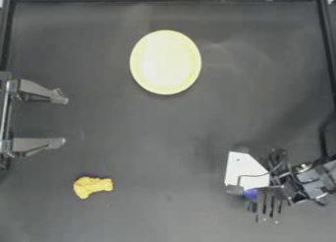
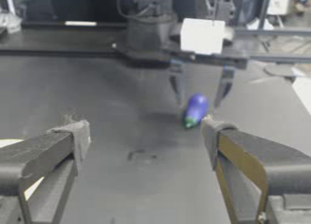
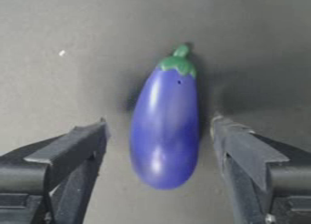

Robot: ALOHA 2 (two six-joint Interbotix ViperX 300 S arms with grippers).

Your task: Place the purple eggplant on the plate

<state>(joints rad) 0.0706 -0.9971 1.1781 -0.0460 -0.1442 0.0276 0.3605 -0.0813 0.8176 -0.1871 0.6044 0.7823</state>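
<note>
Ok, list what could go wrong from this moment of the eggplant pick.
1. The right gripper straddles the purple eggplant with open jaws; the glossy, rounded toy may squirt out when they close.
2. The plate lies far across the table, so a weak grip could drop it in transit.
3. The left gripper waits at the left edge, unlikely to interfere.

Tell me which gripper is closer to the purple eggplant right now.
Right. The right gripper is open astride the purple eggplant, one jaw on each side. The left gripper is open too, parked at the table's left edge, far away.
</note>
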